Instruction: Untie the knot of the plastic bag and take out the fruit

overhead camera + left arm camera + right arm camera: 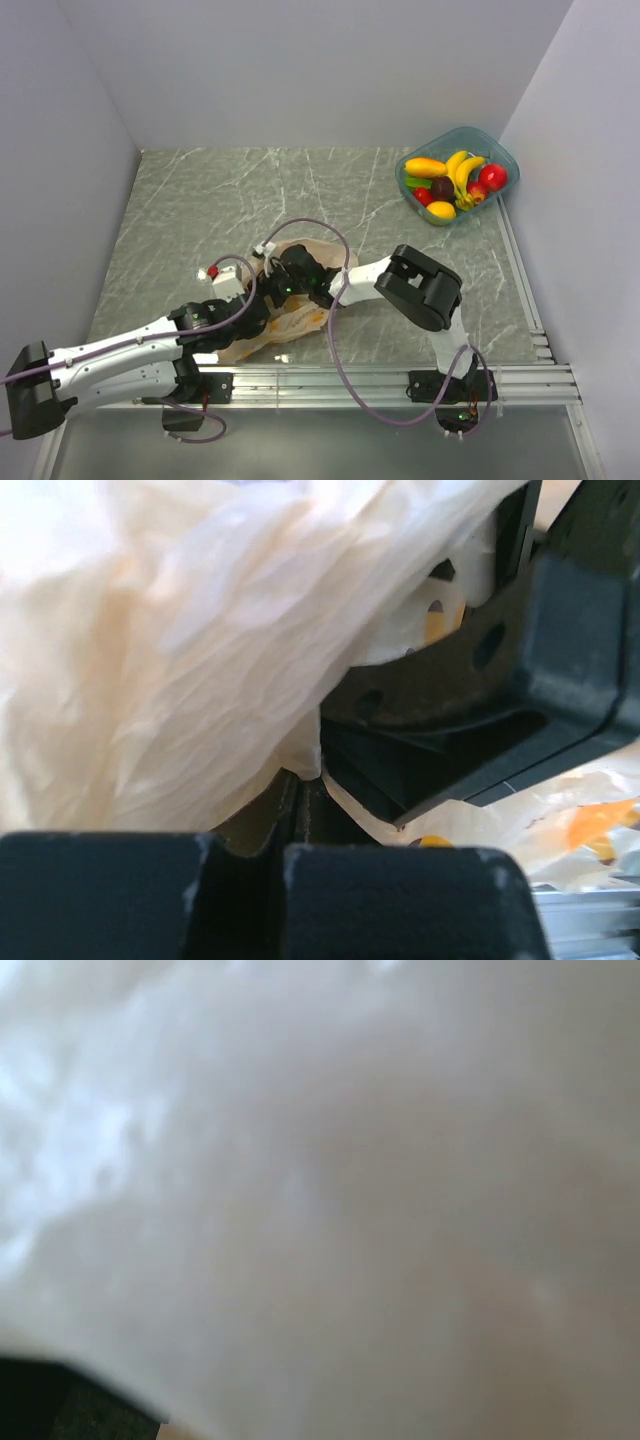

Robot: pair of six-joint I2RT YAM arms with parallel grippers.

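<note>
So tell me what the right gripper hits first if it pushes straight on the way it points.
The plastic bag: its pale film fills the right wrist view, blurred and very close. The right gripper looks pressed against it, though depth is unclear.

Tabletop: a grey-green marbled slab [250, 190] lay beneath the left gripper [268, 302].
Walls: plain pale grey panels [320, 70] stood beyond and flanking it.
Light: was soft, even.

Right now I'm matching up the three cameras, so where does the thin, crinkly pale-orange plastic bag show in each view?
Top external: the thin, crinkly pale-orange plastic bag lies low centre.
Left wrist: it fills the left and top.
Right wrist: a pale blur across nearly the whole frame.
Shared landmark: the bag's orange printed marks, also at the left wrist view's right edge; none shows in the right wrist view.
</note>
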